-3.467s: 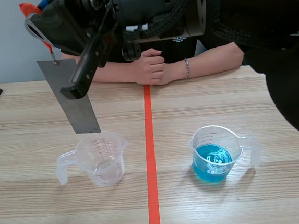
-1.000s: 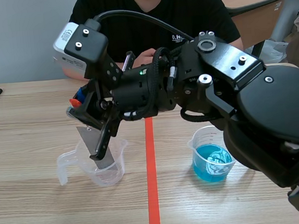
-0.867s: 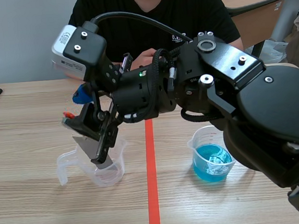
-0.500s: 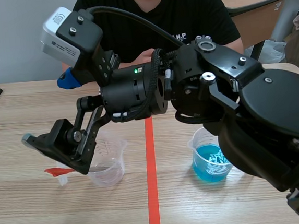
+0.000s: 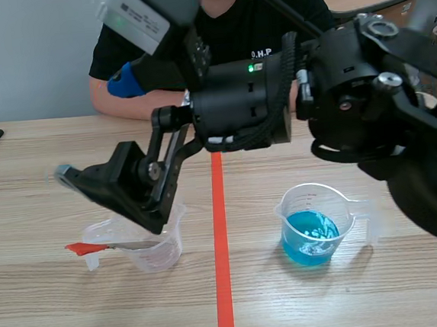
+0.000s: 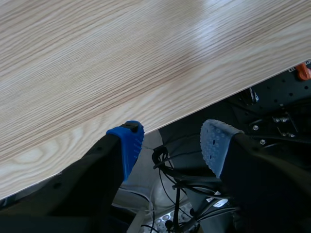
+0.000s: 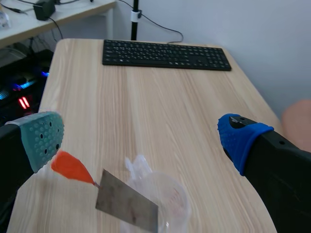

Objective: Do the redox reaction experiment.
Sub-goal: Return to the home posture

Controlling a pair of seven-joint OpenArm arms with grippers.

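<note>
Metal strip [image 7: 127, 206]: thin, flat, grey and rectangular; it lay tilted across the mouth of the empty beaker [image 5: 161, 253] at the left of the worktop [image 5: 63, 315]. Whether its lower end reached the bottom could not be told.
Red tag [image 5: 80, 249]: a small orange-red tab on a short wire at the strip's outer end, hanging left past the beaker's handle.
Handling of strip: judged stiff, light and smooth-faced, so likely to slip. The tag end or the bare upper edge offered the best hold, pinched across the flat faces.
Empty beaker: clear thin plastic with a spout, a handle and printed graduations; judged light and easily tipped by the leaning strip.
Blue beaker [image 5: 316, 224]: the same kind, right of the tape line [image 5: 223, 285], holding a shallow blue liquid and well apart from the strip.
Right claw [image 7: 141, 141]: released, fingers spread wide above the empty beaker, grasping nothing.
Left claw [image 6: 172, 141]: released, nothing between its blue pads, off the worktop's edge.
Keyboard [image 7: 165, 54]: black, at the far left.
</note>
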